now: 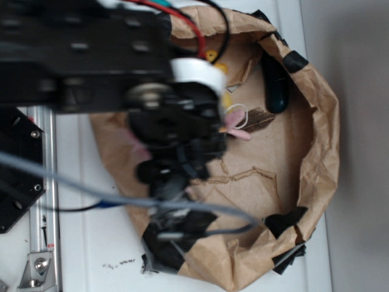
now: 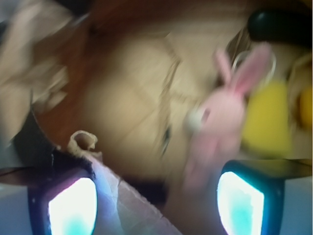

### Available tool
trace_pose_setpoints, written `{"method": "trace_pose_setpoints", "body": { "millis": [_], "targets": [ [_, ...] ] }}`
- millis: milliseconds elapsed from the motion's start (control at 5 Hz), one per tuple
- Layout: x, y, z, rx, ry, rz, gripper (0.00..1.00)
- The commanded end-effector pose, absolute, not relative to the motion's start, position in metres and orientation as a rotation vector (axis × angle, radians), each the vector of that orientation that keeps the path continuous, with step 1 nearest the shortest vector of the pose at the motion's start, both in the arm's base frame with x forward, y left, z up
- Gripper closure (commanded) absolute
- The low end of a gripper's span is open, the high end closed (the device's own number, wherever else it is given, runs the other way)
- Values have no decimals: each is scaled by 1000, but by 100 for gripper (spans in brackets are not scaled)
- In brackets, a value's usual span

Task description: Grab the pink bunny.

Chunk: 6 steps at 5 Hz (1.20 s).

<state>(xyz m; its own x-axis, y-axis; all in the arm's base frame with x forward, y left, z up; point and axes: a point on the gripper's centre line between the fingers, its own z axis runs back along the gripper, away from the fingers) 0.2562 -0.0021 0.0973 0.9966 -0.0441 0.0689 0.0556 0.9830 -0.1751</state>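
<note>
A: Two fingertips (image 2: 72, 205) are seen at the bottom of the wrist view, spread wide apart, with nothing clamped between them.

B: Where is the pink bunny (image 2: 217, 122) found?

A: Just beyond the right-hand fingertip, lying on the brown paper (image 2: 132, 98), ears pointed away; it is pressed against a yellow toy (image 2: 268, 120). A dark object (image 2: 281, 24) is seen farther back.

B: And the arm?

A: From the exterior view, the gripper (image 1: 176, 146) is held low over the paper nest (image 1: 316, 121), largely hiding the bunny; only both ears and white loop (image 1: 237, 115) are exposed.
</note>
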Motion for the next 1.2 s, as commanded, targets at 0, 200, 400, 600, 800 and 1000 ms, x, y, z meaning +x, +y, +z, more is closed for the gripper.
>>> {"method": "trace_pose_setpoints", "body": {
  "millis": [0,200,400,600,800,1000],
  "targets": [
    [262,30,71,-33,-42,-56,0],
    [256,36,105,-85,-110,-51,0],
    [257,41,154,-128,-215,-9,0],
    [253,53,170,-130,-249,31,0],
    [249,51,153,-107,-205,15,0],
    [243,35,103,-108,-125,-65,0]
  ]
}}
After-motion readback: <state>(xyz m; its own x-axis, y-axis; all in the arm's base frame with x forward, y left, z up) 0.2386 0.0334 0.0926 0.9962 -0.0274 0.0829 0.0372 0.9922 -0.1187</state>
